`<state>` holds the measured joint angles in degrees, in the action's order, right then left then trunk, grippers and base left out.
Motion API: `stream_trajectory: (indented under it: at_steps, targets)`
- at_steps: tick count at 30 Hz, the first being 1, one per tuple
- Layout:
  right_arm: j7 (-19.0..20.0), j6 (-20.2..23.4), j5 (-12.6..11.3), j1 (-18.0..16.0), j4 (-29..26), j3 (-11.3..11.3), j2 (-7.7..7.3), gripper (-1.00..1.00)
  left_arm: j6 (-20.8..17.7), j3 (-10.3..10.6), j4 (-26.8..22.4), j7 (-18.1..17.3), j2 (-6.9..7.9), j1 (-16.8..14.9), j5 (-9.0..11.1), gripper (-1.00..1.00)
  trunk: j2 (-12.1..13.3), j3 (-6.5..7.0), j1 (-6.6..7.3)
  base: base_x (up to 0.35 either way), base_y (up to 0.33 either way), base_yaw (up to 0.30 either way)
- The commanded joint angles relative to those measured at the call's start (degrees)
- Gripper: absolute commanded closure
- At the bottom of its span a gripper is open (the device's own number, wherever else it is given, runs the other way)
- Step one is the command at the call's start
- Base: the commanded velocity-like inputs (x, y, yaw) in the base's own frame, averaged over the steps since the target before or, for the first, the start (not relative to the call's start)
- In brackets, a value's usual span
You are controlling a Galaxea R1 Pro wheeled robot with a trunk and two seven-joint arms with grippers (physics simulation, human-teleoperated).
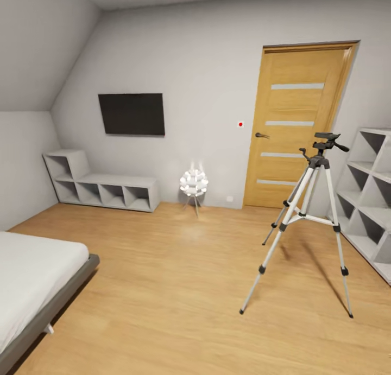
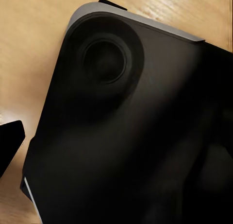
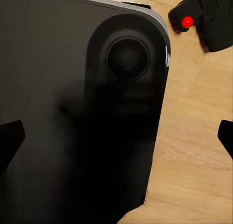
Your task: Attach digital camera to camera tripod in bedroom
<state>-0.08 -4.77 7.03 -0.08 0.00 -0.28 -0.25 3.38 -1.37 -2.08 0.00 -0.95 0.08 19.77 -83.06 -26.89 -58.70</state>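
Right wrist view looks down on a broad black panel (image 3: 73,112) with a pale edge and a round recessed disc, most likely part of the robot's own base, though the close angle leaves that unsure. Two dark finger tips (image 3: 9,139) of the right gripper (image 3: 116,139) sit at opposite edges of that picture, wide apart, with nothing between them. Beyond the panel, on the wood plank floor (image 3: 194,151), lies the digital camera (image 3: 204,17), a small black body with a red dot; it is well apart from the fingers.

The left wrist view shows a similar black panel (image 2: 136,127) over the same plank floor (image 2: 29,49). One dark finger tip (image 2: 9,141) of the left gripper juts in at the edge; its partner is at the opposite edge, dark against the black panel, so that gripper is wide open.

From the head view, a grey low bed (image 1: 38,277) sits nearest on the left. Farther on, toward the right, the camera tripod (image 1: 312,223) stands upright on the floor, legs spread, its black head bare, with the side handle pointing right. White cubby shelves (image 1: 369,196) stand just beside it. Behind are the wooden door (image 1: 296,125), a small white lamp (image 1: 194,183), a low cubby unit (image 1: 103,188) and a dark wall screen (image 1: 132,114) on the pale grey wall.
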Motion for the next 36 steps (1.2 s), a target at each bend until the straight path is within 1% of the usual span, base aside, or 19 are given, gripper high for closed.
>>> stream_trajectory:
  at_steps: [1, 5, 8, 15, 27, 36]
  targets:
    - [0.0, -0.1, 0.5, 0.0, 0.0, -0.1, -0.01, -1.00, 0.1, -0.1, 0.0, 0.0, -0.01, 0.0, 0.2, -1.00, 0.0, -0.04, -0.03, 0.296, 0.047, -0.294]
    - [0.0, -0.1, 0.6, 0.0, 0.0, -0.1, -0.01, -1.00, 0.1, -0.1, 0.0, 0.0, -0.02, 0.0, 0.2, -1.00, 0.0, -0.04, -0.03, 0.308, 0.068, -0.268]
    - [0.0, -0.1, 0.6, 0.0, 0.0, -0.1, -0.01, -1.00, 0.1, 0.0, 0.0, 0.0, -0.02, 0.0, 0.2, -1.00, 0.0, -0.04, -0.03, 0.316, 0.084, -0.130]
    - [0.0, -0.1, 1.1, 0.0, 0.0, 0.5, -0.01, -1.00, 0.1, 0.0, 0.0, 0.0, -0.02, 0.0, 0.2, -1.00, 0.0, -0.04, -0.03, 0.320, 0.094, -0.018]
    - [0.0, -0.1, 1.1, 0.0, 0.0, 0.5, -0.01, -1.00, 0.1, 0.0, 0.0, 0.0, -0.02, 0.0, 0.2, -1.00, 0.0, -0.04, -0.03, 0.320, 0.122, -0.001]
    - [0.0, -0.5, 1.0, 0.0, 0.0, 0.5, -0.14, -1.00, 0.1, 0.0, 0.0, -0.1, -0.02, 0.0, 0.2, -1.00, 0.0, -0.04, -0.03, 0.311, 0.174, 0.000]
